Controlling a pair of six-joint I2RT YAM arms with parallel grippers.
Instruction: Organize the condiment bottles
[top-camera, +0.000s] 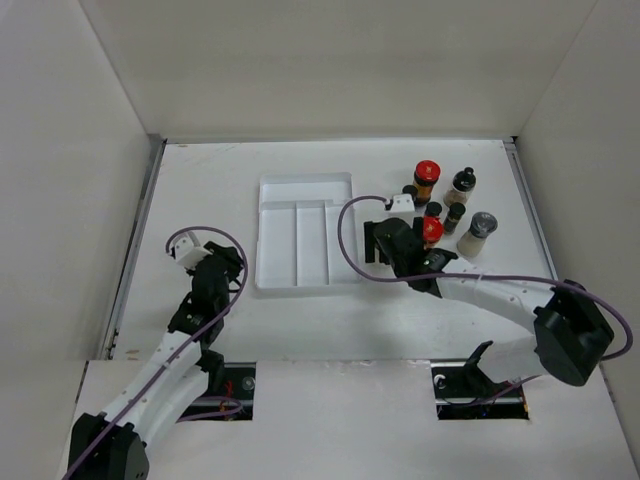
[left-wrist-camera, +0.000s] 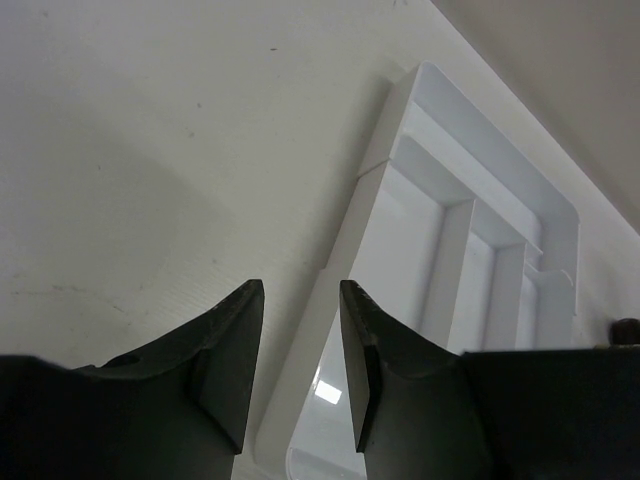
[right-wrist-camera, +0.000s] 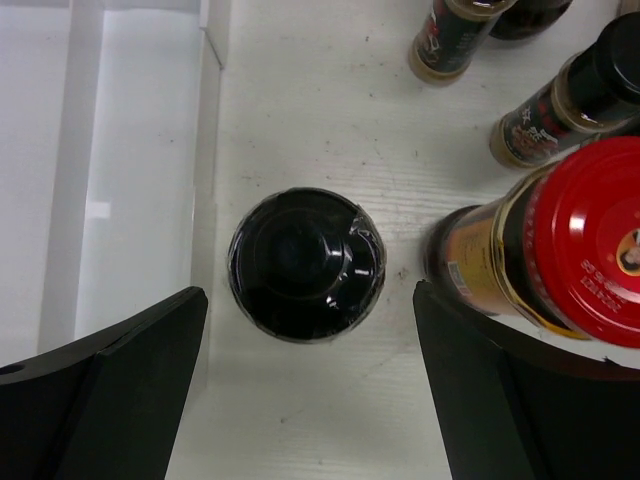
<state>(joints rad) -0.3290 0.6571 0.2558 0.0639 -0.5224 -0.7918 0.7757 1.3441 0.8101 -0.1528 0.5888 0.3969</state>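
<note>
Our right gripper (right-wrist-camera: 310, 300) hangs with its fingers (right-wrist-camera: 110, 390) spread wide and nothing in their grip. They straddle a black-capped bottle (right-wrist-camera: 306, 264) that stands upright on the table (right-wrist-camera: 320, 120). White table shows on both sides of the cap, so neither finger touches it. Just outside one finger runs the outer wall of the white four-compartment tray (right-wrist-camera: 205, 150), with only a thin strip of table between them. Outside the other finger stands a red-capped bottle (right-wrist-camera: 590, 235) with an amber body, so near that finger's tip that we cannot tell whether they touch. Beyond the fingertips two small dark bottles (right-wrist-camera: 455, 35) with black caps stand apart from one another, bare table lying between them and the straddled bottle. From above, more of the cluster lies farther out on that side: a second red-capped bottle (top-camera: 427, 172), a pale bottle with a black cap (top-camera: 461, 184) and a pale bottle with a grey cap (top-camera: 480, 230). All of them stand on the table outside the tray, between it and the right wall (top-camera: 570, 100). Our left gripper (left-wrist-camera: 300, 292) holds nothing. Its fingers stand a narrow gap apart, the tray's side rim shows through that gap, and open table stretches away on their other side.
</note>
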